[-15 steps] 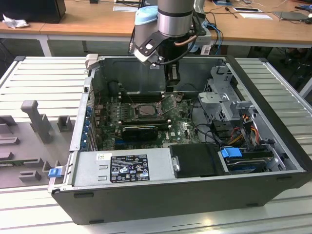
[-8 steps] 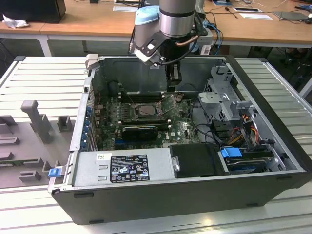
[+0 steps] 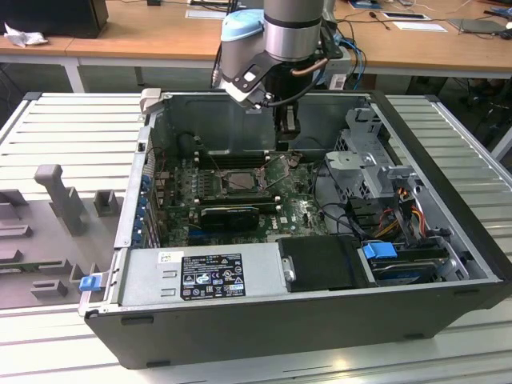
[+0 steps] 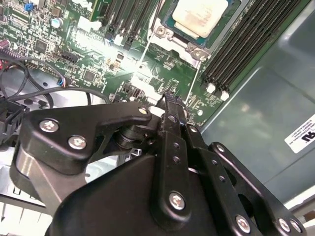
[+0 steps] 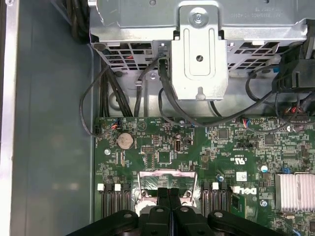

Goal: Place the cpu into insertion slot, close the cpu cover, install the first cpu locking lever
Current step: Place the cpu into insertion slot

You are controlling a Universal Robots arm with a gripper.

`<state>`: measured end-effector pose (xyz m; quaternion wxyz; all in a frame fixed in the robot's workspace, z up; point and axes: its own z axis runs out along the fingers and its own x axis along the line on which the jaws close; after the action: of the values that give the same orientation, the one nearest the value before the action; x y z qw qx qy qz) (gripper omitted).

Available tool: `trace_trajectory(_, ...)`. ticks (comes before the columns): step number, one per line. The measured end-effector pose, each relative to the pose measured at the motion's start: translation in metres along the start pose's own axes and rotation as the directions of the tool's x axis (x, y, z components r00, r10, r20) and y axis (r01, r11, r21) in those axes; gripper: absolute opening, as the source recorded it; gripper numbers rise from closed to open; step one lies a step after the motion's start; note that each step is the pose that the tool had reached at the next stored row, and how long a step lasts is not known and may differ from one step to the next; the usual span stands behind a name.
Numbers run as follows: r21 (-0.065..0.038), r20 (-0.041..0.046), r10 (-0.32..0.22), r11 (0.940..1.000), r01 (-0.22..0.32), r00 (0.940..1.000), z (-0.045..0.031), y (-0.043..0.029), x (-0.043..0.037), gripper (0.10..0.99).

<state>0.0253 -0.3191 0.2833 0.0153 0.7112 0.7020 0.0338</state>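
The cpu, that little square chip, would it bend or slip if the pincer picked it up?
The cpu looks like a thin, flat square with a hard pale face, so it would probably stay stiff, not floppy. It is small, so it is likely light. Its smooth face might be slippery, and being flat it should not roll.

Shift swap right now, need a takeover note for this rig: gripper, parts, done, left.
Gripper: black fingers shut, nothing visibly held, low over the green circuit board beside the silver-framed insertion slot.
Pale silver-beige square cpu: seated in that slot.
Flat silver cpu cover: stands open, up off the cpu.
Done: cpu placed.
Left: closing the cover, locking lever; the thin wire lever runs near the fingertips, latch state unclear.
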Motion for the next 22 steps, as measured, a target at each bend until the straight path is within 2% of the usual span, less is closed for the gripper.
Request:
trace_trajectory(9,0.000,0.0000,0.000,1.0000,0.000,1.0000,0.0036,0.0063,0.0000,0.106)
trace_trajectory(12,0.000,0.0000,0.000,1.0000,0.000,1.0000,0.0098,0.0081,-0.0001,0.106)
trace_trajectory(16,0.001,0.0000,0.000,1.0000,0.000,1.0000,0.0199,0.0143,-0.0003,0.106)
trace_trajectory(22,0.007,0.0003,0.000,1.0000,0.000,1.0000,0.0252,0.0252,-0.0003,0.106)
